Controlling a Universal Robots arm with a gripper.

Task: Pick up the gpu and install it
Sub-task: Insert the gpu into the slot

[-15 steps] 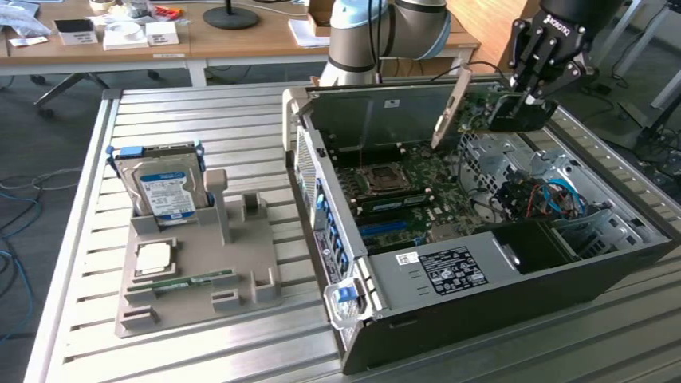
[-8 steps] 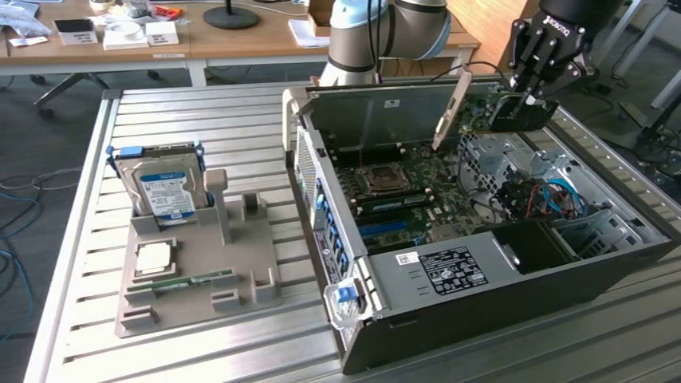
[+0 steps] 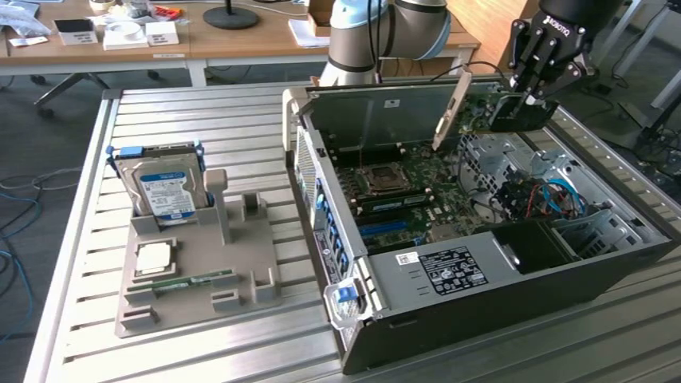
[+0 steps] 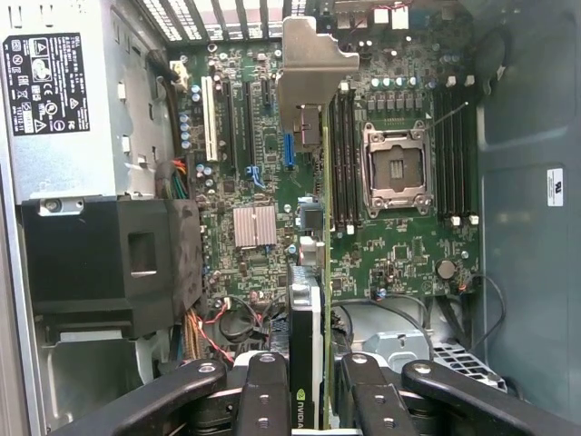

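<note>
One computer case (image 3: 596,271) is counted, with one graphics card (image 3: 500,113) and one gripper (image 3: 529,100) at its one o'clock in the exterior view. At its nine o'clock, one grey holder (image 3: 245,271), one hard drive (image 3: 162,191), one processor chip (image 3: 155,257) and one memory stick (image 3: 186,281) are counted. One motherboard (image 4: 399,254) is counted inside.

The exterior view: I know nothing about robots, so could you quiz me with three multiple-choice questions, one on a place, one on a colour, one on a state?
1. Where is the hard drive? A in the grey holder on the table; B on the floor; C on a desk.
2. The motherboard's colour? A red; B green; C white.
3. The gpu is? A lying on the table; B clamped by the gripper over the open case; C boxed.
Answers: A, it stands in the holder; B, green shows inside the case; B, the gripper clamps it.
</note>
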